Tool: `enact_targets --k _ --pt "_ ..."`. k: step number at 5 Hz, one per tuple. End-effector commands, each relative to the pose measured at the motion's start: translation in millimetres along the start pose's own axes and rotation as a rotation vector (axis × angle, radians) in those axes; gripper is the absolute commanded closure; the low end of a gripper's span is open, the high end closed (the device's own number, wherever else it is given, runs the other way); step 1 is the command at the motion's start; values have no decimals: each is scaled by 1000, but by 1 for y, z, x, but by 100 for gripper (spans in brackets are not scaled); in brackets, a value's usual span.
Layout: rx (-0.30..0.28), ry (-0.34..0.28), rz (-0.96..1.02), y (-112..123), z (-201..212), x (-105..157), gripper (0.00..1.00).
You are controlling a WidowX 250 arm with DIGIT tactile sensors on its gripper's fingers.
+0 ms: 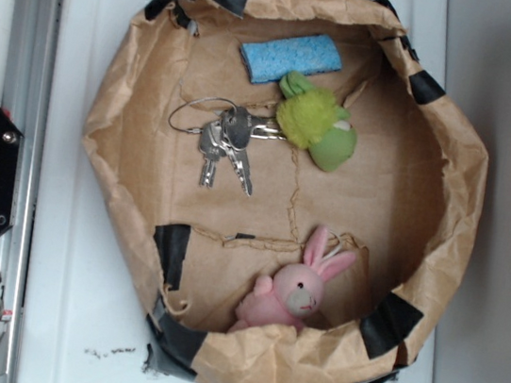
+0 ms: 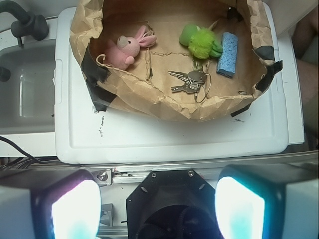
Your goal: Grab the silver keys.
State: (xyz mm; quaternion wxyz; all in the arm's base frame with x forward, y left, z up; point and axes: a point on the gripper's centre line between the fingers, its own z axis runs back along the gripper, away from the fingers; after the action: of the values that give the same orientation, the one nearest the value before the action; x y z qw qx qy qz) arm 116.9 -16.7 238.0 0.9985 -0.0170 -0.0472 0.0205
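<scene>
Keys point(image 1: 227, 142) lie flat on the floor of the paper bowl point(image 1: 130, 136), ring and blades spread out, untouched. Taking the keys as landmark: the green plush point(image 1: 317, 124) sits just beside them, touching or nearly touching the key heads; the blue sponge point(image 1: 290, 57) lies a little beyond that plush, near the bowl wall; the pink rabbit point(image 1: 291, 292) rests well apart, against the opposite wall. The bowl stands on the white counter point(image 1: 57, 316).

The claw point(image 2: 158, 206) hangs well clear of the keys, outside the bowl; its fingers point(image 2: 75, 209) stand spread wide at the bottom of the wrist view, holding nothing.

Judgement: no part of the grab is done. Approach, descent into the bowl, closing on the keys and lifting all remain. The nearby plush may crowd the grasp.
</scene>
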Motion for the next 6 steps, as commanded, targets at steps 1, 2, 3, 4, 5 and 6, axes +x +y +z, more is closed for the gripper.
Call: enact_targets --k 1,2,3,4,5,6 --pt "0 0 0 0 0 0 0" --pt "49 -95 193 0 -27 48 0" --pt "15 -142 296 14 -42 98 0" --pt "24 -157 399 34 -63 110 0" --pt "77 -145 450 55 -92 103 0" --pt "71 -138 453 62 -133 91 0"
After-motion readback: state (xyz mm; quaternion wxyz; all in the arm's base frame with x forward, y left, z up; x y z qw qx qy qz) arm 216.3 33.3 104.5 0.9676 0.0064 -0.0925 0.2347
